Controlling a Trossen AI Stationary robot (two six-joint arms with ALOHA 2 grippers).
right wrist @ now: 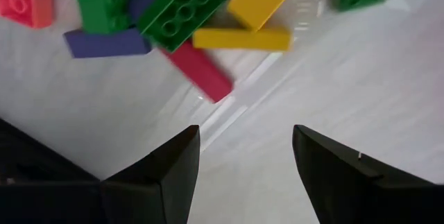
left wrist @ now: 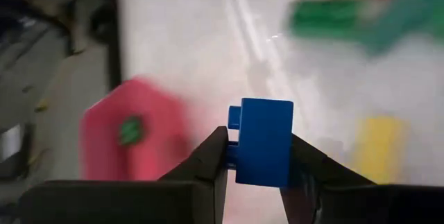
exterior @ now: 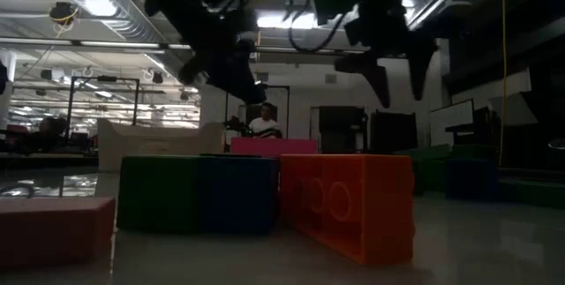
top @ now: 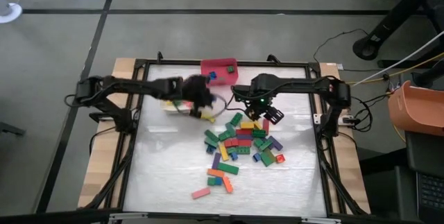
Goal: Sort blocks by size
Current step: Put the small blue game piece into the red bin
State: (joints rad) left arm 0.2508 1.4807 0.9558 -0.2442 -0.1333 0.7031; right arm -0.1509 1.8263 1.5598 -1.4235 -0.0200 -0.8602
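Note:
A pile of coloured studded blocks (top: 243,141) lies on the white table top, right of centre. My left gripper (top: 203,98) hangs above the table left of the pile, blurred, shut on a short blue block (left wrist: 263,141). My right gripper (top: 267,113) is open and empty just above the far end of the pile; its wrist view shows green (right wrist: 182,3), yellow (right wrist: 241,39) and dark red (right wrist: 201,71) blocks beyond its fingers. A red bin (top: 219,70) at the far edge holds a few blocks. My left gripper pinches the short blue block between its two fingers, one finger on its studded top, the other on its underside. The block's far part sticks out past the fingertips. It is lifted clear of the table.
A pale bin (top: 170,104) sits under my left arm, mostly hidden. A black frame (top: 319,148) borders the table. Bare table lies left of the pile and near the front edge. In the low view, green, blue and orange blocks (exterior: 349,201) stand close to the camera; a person shows far behind.

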